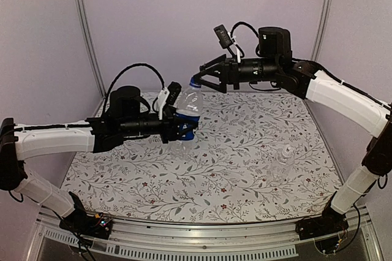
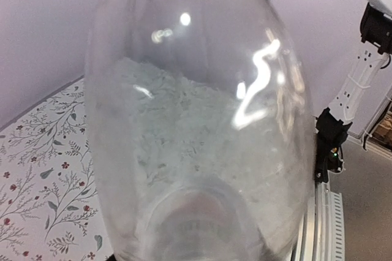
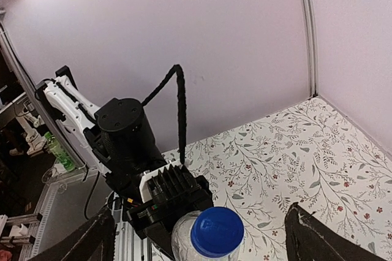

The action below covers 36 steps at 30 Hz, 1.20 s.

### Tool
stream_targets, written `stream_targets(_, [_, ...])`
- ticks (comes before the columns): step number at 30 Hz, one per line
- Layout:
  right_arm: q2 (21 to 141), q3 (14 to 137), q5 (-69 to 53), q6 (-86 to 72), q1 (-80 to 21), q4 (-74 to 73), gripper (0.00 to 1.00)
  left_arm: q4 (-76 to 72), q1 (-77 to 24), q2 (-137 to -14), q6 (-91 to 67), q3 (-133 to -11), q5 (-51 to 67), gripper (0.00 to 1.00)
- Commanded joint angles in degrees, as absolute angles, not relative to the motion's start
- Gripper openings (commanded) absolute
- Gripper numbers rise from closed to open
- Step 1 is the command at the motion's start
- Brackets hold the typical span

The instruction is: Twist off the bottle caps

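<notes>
Over the flowered tabletop (image 1: 245,127), the left tool (image 1: 184,128) is clamped on the labelled bottle (image 1: 190,105), holding it upright; the right tool (image 1: 203,75) gapes wide, its fingers flanking the blue cap (image 1: 195,81), gripping nothing; the clear bottle (image 1: 283,162) stands well apart, towards the right arm.

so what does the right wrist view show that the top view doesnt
Only the right wrist view: the round top face of the blue cap, framed by the open fingers of the right gripper, plus clutter off the table.
Only the top view: the unlabelled bottle standing alone at the right, and the dark label on the held bottle.
Both: the left gripper clamped on that bottle, the cap on its neck, and the floral table.
</notes>
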<state>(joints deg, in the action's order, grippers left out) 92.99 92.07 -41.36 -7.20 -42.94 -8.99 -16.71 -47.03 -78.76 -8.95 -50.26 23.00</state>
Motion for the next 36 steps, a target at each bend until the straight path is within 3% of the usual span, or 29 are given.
stream_targets(1, [90.7,93.3,-27.7,-16.2,-42.9,-8.6,0.95,-15.6,-46.9,-78.4,-7.9,-52.0,18.0,0.36])
stream_targets(7, [92.4,94.7,-19.2,-20.9,-45.1,-9.5,0.94,-15.3,-47.0,-78.8,-8.1,-52.1,14.7,0.36])
stream_targets(17, [98.2,99.5,-16.6,-21.9,-48.0,-12.6,0.91,-13.9,-47.0,-79.5,-8.3,-52.7,10.7,0.36])
stream_targets(36, [100.8,100.4,-18.3,-21.1,-48.7,-12.7,0.47,-12.9,-47.5,-79.4,-7.4,-52.8,7.3,0.36])
